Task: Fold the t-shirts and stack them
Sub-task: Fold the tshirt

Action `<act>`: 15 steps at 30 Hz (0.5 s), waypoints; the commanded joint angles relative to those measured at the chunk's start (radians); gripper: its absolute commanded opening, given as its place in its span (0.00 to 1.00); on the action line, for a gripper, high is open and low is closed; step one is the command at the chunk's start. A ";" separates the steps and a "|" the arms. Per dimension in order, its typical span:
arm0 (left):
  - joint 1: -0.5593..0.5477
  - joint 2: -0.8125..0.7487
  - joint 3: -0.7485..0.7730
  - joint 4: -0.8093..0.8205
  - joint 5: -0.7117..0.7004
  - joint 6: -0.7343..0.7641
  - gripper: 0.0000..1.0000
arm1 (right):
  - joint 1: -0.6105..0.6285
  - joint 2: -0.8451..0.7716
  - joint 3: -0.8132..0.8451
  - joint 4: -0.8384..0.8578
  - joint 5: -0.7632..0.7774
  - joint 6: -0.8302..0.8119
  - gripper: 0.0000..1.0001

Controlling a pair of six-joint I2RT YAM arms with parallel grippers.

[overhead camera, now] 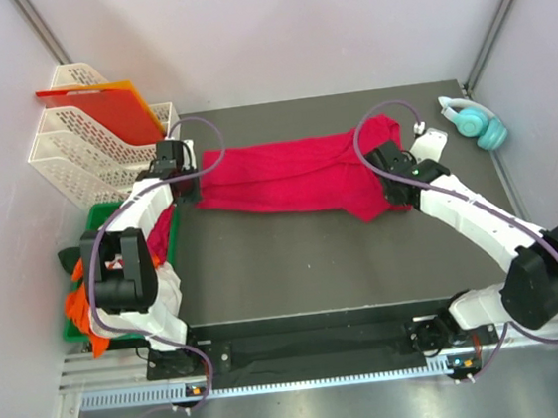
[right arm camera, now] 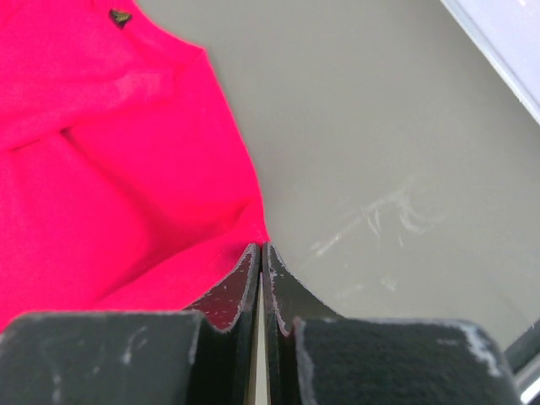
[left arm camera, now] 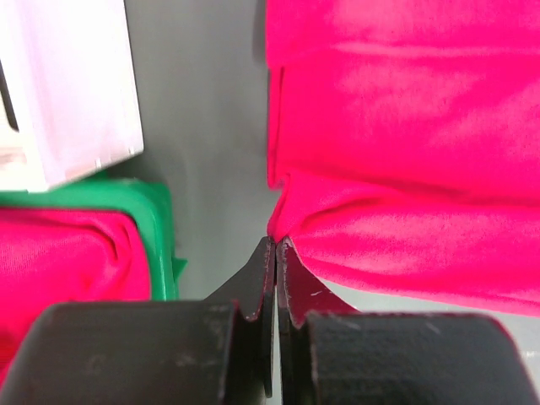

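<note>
A crimson-red t-shirt (overhead camera: 295, 172) lies spread sideways across the far part of the dark table (overhead camera: 295, 267). My left gripper (overhead camera: 191, 193) is at its left near corner. In the left wrist view the left gripper (left arm camera: 277, 242) is shut, and the t-shirt's (left arm camera: 396, 152) corner is drawn to a point at the tips. My right gripper (overhead camera: 389, 199) is at the shirt's right near corner. The right wrist view shows the right gripper (right arm camera: 262, 246) shut, with the t-shirt's (right arm camera: 110, 169) hem corner ending right at the tips. Other t-shirts, orange (overhead camera: 78, 310), white (overhead camera: 167, 281) and pinkish-red (overhead camera: 164, 231), lie heaped at the left.
A green bin (overhead camera: 95, 213) at the table's left edge holds the heaped shirts; its rim (left arm camera: 156, 228) is close to my left fingers. White mesh trays (overhead camera: 83, 150) with a red-orange plastic sheet (overhead camera: 109, 107) stand at the back left. Teal headphones (overhead camera: 474, 121) lie at the back right.
</note>
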 commanded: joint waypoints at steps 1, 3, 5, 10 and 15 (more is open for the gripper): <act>0.006 0.054 0.077 0.027 -0.038 -0.009 0.00 | -0.064 0.050 0.066 0.111 -0.010 -0.093 0.00; 0.006 0.073 0.099 0.030 -0.041 -0.007 0.00 | -0.083 0.082 0.087 0.133 -0.023 -0.123 0.00; 0.008 0.104 0.114 0.032 -0.044 -0.006 0.00 | -0.104 0.108 0.112 0.162 -0.029 -0.152 0.00; 0.008 0.171 0.177 0.035 -0.053 -0.007 0.00 | -0.130 0.224 0.227 0.203 -0.047 -0.205 0.00; 0.008 0.228 0.251 0.033 -0.058 -0.004 0.00 | -0.141 0.338 0.355 0.208 -0.063 -0.238 0.00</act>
